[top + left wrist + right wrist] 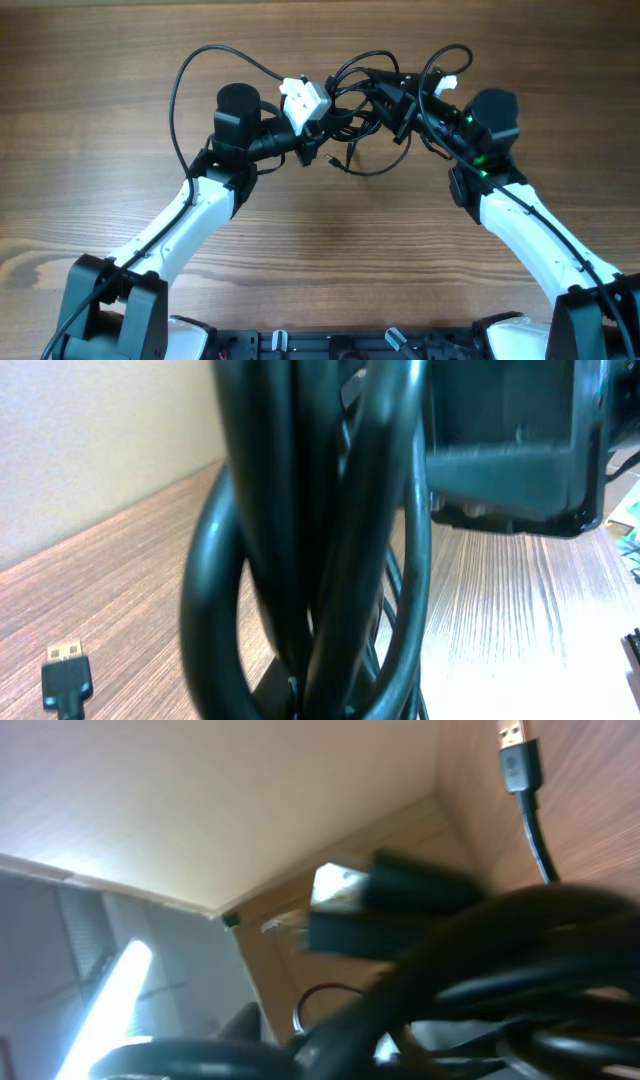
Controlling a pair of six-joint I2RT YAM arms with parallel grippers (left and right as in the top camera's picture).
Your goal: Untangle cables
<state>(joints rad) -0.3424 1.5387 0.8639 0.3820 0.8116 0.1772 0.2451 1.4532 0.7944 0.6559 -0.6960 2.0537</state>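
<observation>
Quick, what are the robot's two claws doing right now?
Left gripper: shut on the cables.
Right gripper: buried in the cables, cannot tell.

A blurred bundle of black cables [480, 970] is seen close to the lens, filling the lower right. At the top right a gold-tipped USB plug [518, 755] is seen against the brown wooden table [590, 800], its cord running down into the bundle. A second, silver-tipped plug [345, 890] is shown blurred at the centre.

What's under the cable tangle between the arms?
Bare wooden table shows through loops of the cables; whatever lies beneath the dense knot and white camera mount is covered.
</observation>
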